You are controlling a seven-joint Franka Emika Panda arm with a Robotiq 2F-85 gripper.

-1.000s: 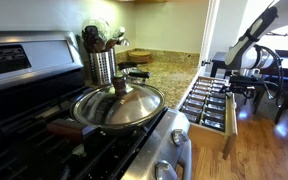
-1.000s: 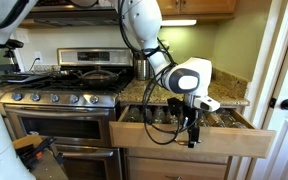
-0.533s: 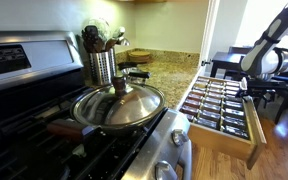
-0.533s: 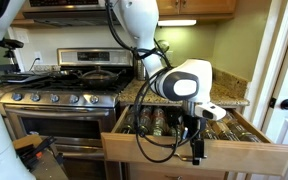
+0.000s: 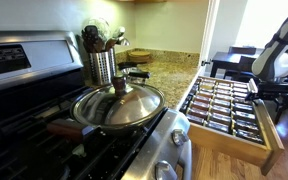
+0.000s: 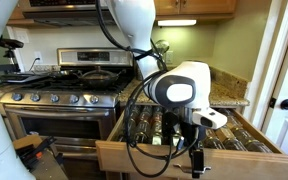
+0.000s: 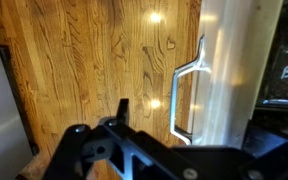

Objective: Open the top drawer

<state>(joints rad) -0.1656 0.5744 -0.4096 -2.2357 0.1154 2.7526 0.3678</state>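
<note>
Pulled further out toward near side than half second ago: top drawer (image 6: 134, 158), jar rows (image 5: 222, 100) exposed. Task not near done. Gripper (image 6: 196, 165) at handle (image 7: 172, 105); open, not gripping it.

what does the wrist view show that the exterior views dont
Only the wrist view: the metal bar handle on the drawer's light brown front, seen close up. Only the exterior views: the stove, the lidded pan, the utensil holder and the full rows of jars. Shared: the top drawer pulled out, the gripper at its front, and the wood floor.
</note>
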